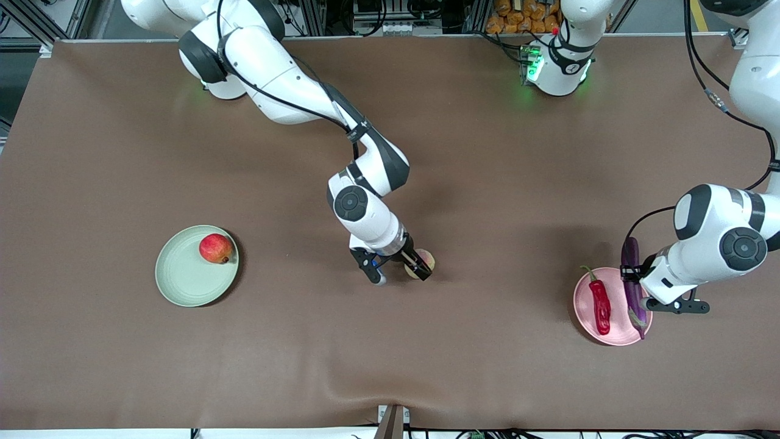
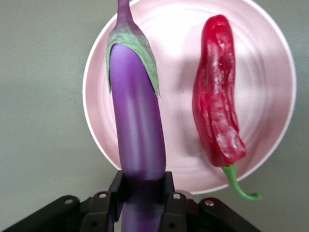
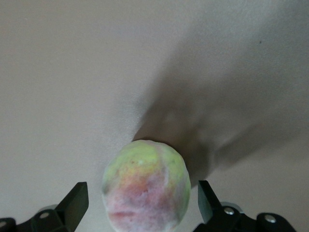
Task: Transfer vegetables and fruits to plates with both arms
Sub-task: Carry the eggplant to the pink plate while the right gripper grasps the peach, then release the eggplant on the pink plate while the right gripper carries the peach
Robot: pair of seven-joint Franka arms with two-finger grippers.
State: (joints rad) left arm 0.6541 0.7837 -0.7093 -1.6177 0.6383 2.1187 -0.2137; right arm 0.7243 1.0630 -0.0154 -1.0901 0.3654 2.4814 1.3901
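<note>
chili pepper (image 2: 217, 92) lies beside left hand's (image 2: 142, 195) clamped eggplant (image 2: 137, 125); right hand (image 3: 140, 203) apart around peach (image 3: 145, 191).

Apple (image 1: 216, 248) on green plate (image 1: 186, 277); chili (image 1: 600, 303) on pink plate (image 1: 588, 318).

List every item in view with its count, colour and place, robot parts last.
apple: one, red with yellow patches, on the green plate.
green plate: one, pale green, toward the right arm's end.
peach: one, pink and yellow-green, on the table mid-way between the plates.
chili pepper: one, red, on the pink plate.
eggplant: one, purple, over the pink plate.
pink plate: one, pale pink, toward the left arm's end.
right gripper: black, open around the peach.
left gripper: black, shut on the eggplant.
</note>
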